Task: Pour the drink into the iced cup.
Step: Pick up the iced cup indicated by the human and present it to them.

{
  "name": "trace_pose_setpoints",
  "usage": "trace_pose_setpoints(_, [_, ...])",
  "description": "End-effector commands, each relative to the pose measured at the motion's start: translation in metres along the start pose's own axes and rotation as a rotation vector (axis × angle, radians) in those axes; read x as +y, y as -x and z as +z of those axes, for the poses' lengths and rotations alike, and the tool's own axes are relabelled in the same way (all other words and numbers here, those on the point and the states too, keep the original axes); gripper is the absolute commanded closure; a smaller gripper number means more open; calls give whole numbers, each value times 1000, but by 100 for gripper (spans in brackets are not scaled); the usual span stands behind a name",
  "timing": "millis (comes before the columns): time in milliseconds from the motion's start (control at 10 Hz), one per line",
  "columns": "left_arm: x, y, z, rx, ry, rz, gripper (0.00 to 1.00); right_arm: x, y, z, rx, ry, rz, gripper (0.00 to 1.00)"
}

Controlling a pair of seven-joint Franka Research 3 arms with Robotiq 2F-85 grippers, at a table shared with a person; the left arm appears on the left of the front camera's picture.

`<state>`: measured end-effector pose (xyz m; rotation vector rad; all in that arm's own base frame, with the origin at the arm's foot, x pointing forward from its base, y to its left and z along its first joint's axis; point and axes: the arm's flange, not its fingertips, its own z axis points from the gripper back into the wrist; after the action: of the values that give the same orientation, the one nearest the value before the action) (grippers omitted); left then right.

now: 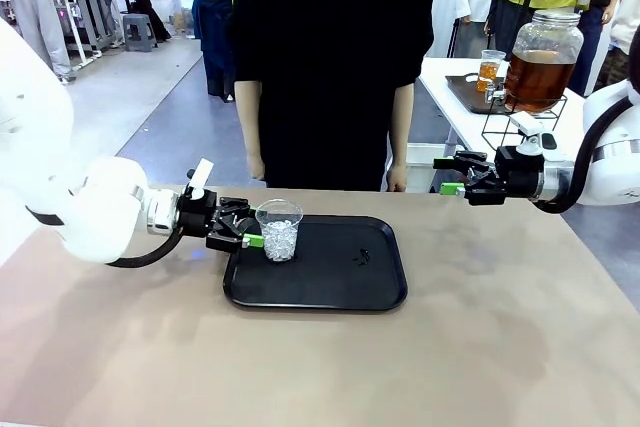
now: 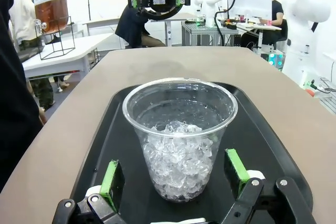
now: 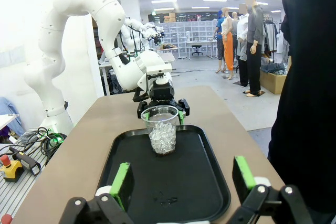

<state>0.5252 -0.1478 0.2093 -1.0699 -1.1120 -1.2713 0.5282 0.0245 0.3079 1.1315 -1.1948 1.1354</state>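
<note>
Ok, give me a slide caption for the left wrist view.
Open left claw straddles an ice-filled clear cup on a black tray.

The iced cup (image 1: 279,230) is thin clear plastic, smooth and shiny; the tray (image 1: 330,292) is black plastic with a dull sheen; the table (image 1: 480,347) is matt tan; the dispenser jar (image 1: 541,62) is glossy glass on a black wire stand (image 1: 497,127).
</note>
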Motion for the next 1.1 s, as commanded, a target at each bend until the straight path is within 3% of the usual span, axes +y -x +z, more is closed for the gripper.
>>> trace_pose_setpoints(0, [-2, 4, -8, -13, -31, -16, 0, -4, -3, 0, -1, -2, 3, 0])
trace_pose_setpoints(1000, [1, 3, -37, -40, -33, 34, 0, -4, -3, 0, -1, -2, 3, 0])
